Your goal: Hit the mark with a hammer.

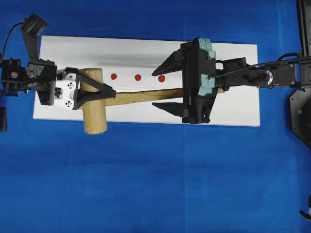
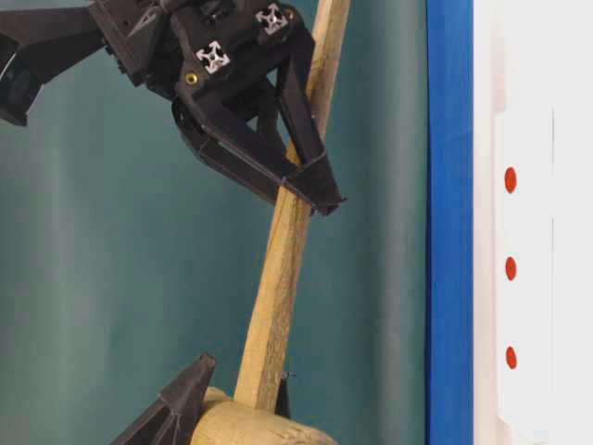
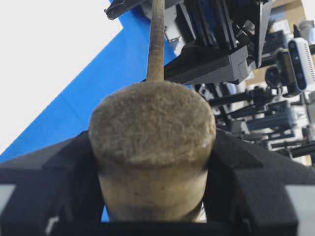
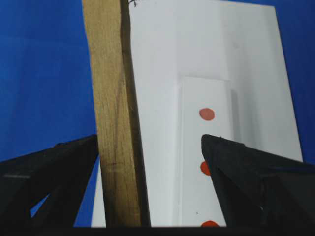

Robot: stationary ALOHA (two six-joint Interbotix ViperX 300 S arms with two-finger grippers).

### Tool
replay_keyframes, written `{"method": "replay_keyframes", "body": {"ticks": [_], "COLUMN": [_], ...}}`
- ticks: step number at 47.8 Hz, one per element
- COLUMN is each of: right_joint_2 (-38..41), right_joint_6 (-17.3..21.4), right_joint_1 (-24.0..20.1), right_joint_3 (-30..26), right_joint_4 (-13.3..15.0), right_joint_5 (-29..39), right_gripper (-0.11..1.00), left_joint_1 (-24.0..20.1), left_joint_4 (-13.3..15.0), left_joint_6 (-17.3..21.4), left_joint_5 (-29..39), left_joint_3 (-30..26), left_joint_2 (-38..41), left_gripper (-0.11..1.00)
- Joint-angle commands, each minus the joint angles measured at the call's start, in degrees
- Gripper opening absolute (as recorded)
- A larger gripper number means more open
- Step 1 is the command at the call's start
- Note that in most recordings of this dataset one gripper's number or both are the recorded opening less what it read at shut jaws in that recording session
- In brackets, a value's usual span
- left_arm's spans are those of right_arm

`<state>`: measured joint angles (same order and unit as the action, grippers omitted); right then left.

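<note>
- The left gripper (image 1: 95,92) was clenched on the hammer (image 1: 94,101); the left wrist view showed its two black fingers pressed against either side of the thick wooden head.
- The hammer was held up off the white board (image 1: 233,58), its head over the board's left end and its slim handle running to the right, between the fingers of the right gripper (image 1: 165,89).
- The right gripper stood released, its jaws spread wide around the handle. In the right wrist view one finger seemed to lie right by the wood, while the other stood well apart; no grip was made.
- The mark (image 1: 137,77), the middle red dot of the row, sat uncovered on the board, just beyond the handle and between the two grippers.
- The step in hand looked like a handover: the right gripper needed to close on the handle before the left let go of the head.
- To do it well, the right jaws would best centre on the handle and close squarely on its flat sides, so that the hammer could not twist when swung.
- The left gripper should probably release only once that hold looked firm, as the heavy head could otherwise drop onto the board.
- Count: one hammer, one white board, three red dots, of which one was the mark, and two grippers.
</note>
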<state>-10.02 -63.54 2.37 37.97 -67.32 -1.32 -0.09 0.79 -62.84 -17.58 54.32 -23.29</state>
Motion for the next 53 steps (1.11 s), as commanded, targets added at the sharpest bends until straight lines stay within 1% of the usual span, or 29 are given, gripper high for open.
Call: {"method": "replay_keyframes", "body": {"ticks": [1,4,6,9,12,13,14,17,19,27,35,38,51,52,53], "right_joint_2": [-0.7,-0.6,-0.5,-0.4,-0.3,-0.3,-0.3,-0.2,-0.3,-0.2,-0.2,-0.3,-0.3,-0.2,-0.2], "right_joint_6": [-0.2,-0.2,-0.2,-0.2,-0.3,-0.3,-0.3,-0.2,-0.2,-0.2,-0.2,-0.2,0.4,0.4,0.5], "right_joint_1": [-0.2,-0.3,-0.3,-0.3,-0.5,-0.6,-0.7,-1.0,-1.1,-1.1,-1.1,-1.1,-1.1,-1.1,-1.1], "right_joint_3": [-1.1,-1.2,-1.2,-1.4,-1.4,-1.4,-1.4,-1.4,-1.4,-1.4,-1.4,-1.4,-1.4,-1.4,-1.4], "right_joint_4": [0.5,1.3,1.8,2.7,3.4,3.7,4.0,4.6,4.7,4.7,4.7,4.7,4.7,4.7,4.7], "right_joint_5": [-0.4,-0.7,-0.8,-0.5,-0.4,-0.4,-0.4,-0.4,-0.4,-0.4,-0.4,-0.4,-0.4,-0.4,-0.4], "right_gripper": [0.88,0.85,0.79,0.63,0.44,0.36,0.30,0.15,0.08,0.08,0.08,0.08,0.08,0.08,0.08], "left_joint_1": [0.2,0.2,0.2,0.3,0.2,0.3,0.3,0.3,0.2,0.2,0.2,0.3,0.3,0.2,0.2], "left_joint_4": [0.0,0.0,0.0,0.0,0.0,0.0,0.0,-0.1,-0.1,-0.3,-0.4,-0.4,-0.4,-0.4,-0.4], "left_joint_6": [-0.1,-0.2,-0.2,-0.3,0.0,0.4,0.7,1.1,1.1,1.4,3.7,4.0,3.8,3.8,3.8], "left_joint_5": [-0.7,-0.5,-0.5,-0.4,-0.4,-0.4,-0.4,-0.4,-0.4,-0.4,-0.4,-0.4,-0.4,-0.4,-0.4], "left_joint_3": [-1.9,-1.8,-1.8,-1.8,-1.8,-1.8,-1.8,-1.8,-1.8,-1.8,-1.6,-1.5,-1.4,-1.3,-1.3], "left_joint_2": [-0.5,-0.5,-0.5,-0.7,-0.7,-0.5,-0.7,-0.7,-0.5,-0.7,-1.0,-1.1,-1.2,-1.2,-1.2], "left_gripper": [0.44,0.44,0.44,0.44,0.44,0.44,0.44,0.44,0.44,0.44,0.44,0.44,0.44,0.45,0.49]}}
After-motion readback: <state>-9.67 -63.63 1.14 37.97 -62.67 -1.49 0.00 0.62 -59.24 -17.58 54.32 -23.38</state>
